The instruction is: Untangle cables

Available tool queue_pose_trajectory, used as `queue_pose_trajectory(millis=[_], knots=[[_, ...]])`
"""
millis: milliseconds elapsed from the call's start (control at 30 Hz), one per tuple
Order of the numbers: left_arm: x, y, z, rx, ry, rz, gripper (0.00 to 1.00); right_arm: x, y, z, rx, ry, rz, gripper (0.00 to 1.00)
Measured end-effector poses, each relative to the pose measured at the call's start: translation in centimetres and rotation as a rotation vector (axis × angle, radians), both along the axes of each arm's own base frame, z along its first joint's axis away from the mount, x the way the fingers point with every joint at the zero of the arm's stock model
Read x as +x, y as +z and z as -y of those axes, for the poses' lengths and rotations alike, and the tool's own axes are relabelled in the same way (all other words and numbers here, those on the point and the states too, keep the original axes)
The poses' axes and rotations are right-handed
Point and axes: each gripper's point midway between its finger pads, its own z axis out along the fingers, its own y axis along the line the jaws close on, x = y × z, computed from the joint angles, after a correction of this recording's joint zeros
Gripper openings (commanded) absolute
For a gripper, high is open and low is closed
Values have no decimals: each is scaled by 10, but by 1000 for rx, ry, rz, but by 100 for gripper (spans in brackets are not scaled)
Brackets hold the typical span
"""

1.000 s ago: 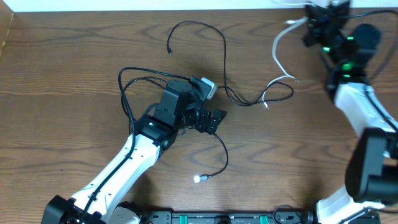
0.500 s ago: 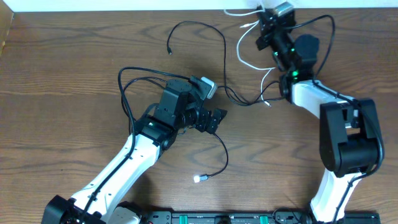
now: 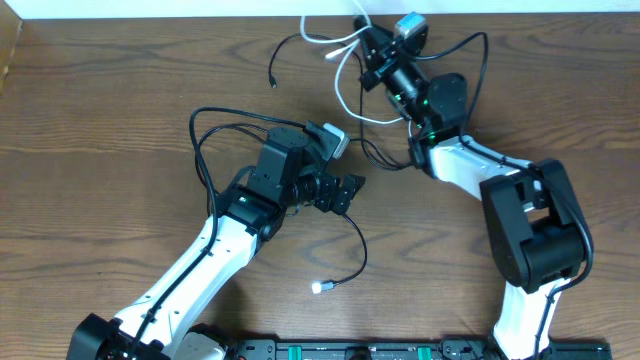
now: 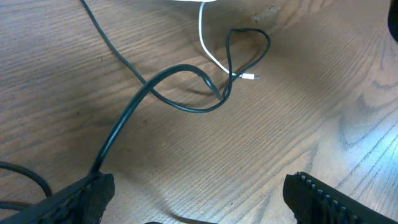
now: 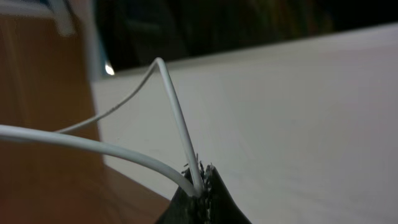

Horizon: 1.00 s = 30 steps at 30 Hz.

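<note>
A white cable [image 3: 341, 95] loops down from the table's far edge, and my right gripper [image 3: 365, 48] is shut on it at top centre. In the right wrist view the white cable [image 5: 124, 152] runs straight into the closed gripper [image 5: 202, 175]. A black cable [image 3: 290, 40] arcs from a small plug, passes the white one and ends in a knot [image 3: 385, 160]. Another black cable [image 3: 362, 250] ends in a pale plug [image 3: 318, 287]. My left gripper [image 3: 347, 193] is open just left of the knot, holding nothing. In the left wrist view, the left gripper [image 4: 199, 208] faces the crossed black cable [image 4: 180, 71] and white cable [image 4: 208, 53].
The far edge of the wooden table [image 3: 150, 70] borders a white strip [image 3: 200, 8]. My right arm [image 3: 520, 230] stretches across the right side from its base. The left arm [image 3: 200, 260] comes in from the lower left. A thick black wire [image 3: 195, 130] loops off the left arm.
The right arm has swung left along the far edge, from the top right corner to top centre, dragging the white cable with it. The left arm has stayed put.
</note>
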Motion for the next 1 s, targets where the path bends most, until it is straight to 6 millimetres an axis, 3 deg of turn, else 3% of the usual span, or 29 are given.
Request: queue_pose_trajectory(millis=[167, 333, 567, 767, 1000], knots=[[0, 0, 0, 0, 0, 0, 92, -21, 17, -25, 74, 78, 29, 1], [0, 0, 0, 0, 0, 0, 92, -37, 37, -33, 157, 105, 77, 1], [0, 0, 0, 0, 0, 0, 92, -50, 63, -28, 291, 107, 122, 1], [0, 0, 0, 0, 0, 0, 92, -46, 78, -21, 377, 84, 116, 1], [0, 0, 0, 0, 0, 0, 92, -50, 124, -19, 492, 123, 172, 1]])
